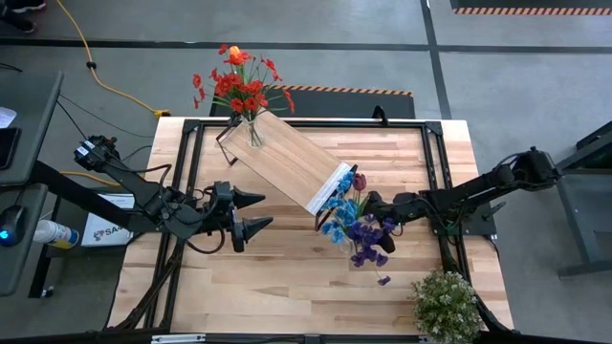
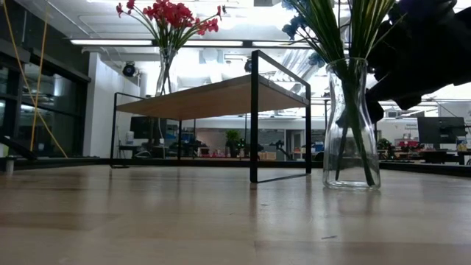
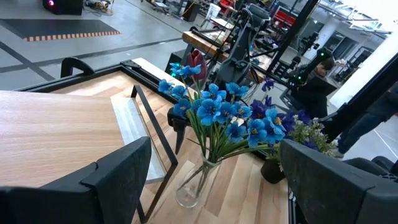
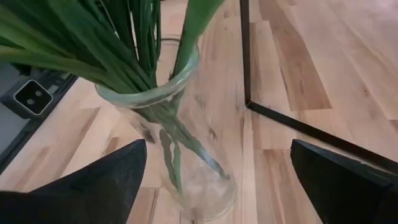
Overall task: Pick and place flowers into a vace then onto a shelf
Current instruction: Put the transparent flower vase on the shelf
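Looking down from above, the shelf (image 1: 287, 160) lies slanted across the table, red flowers (image 1: 239, 84) in a vase on its far end; blue and purple flowers (image 1: 352, 222) stand by its near end. The right gripper (image 1: 375, 212) sits beside them — jaws wide, holding nothing. The left gripper (image 1: 256, 212) waits open. At table height, the glass vase (image 2: 352, 125) stands beside the shelf's frame.

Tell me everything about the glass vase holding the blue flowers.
The glass vase is clear, with a narrow neck and wider base. It stands upright on the wooden tabletop beside the shelf, holding green stems with blue and purple flowers. The right tool is open around it, not touching.
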Robot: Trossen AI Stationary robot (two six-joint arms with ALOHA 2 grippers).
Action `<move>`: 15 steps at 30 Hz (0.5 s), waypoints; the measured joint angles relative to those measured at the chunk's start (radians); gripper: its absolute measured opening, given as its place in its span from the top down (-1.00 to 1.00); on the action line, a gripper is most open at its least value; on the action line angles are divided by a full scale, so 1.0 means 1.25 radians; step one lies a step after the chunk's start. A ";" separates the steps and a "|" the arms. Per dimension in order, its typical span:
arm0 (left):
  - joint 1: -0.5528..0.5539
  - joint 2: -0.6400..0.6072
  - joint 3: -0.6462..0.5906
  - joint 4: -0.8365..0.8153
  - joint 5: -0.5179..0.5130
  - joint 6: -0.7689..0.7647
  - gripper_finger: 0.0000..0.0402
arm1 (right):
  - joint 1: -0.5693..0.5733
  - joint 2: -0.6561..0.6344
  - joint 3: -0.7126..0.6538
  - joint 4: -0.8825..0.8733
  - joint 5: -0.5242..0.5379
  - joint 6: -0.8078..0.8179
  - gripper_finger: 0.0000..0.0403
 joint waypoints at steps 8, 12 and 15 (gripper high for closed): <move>0.000 0.000 0.000 0.000 0.000 0.000 -0.92 | 0.000 0.000 0.000 0.004 0.006 -0.004 -0.92; 0.000 0.000 0.000 0.000 -0.001 0.000 -0.92 | 0.000 0.000 0.000 0.009 0.006 0.029 -0.92; 0.000 0.000 0.000 0.000 -0.001 0.000 -0.92 | 0.000 0.000 0.000 0.006 0.005 0.071 -0.92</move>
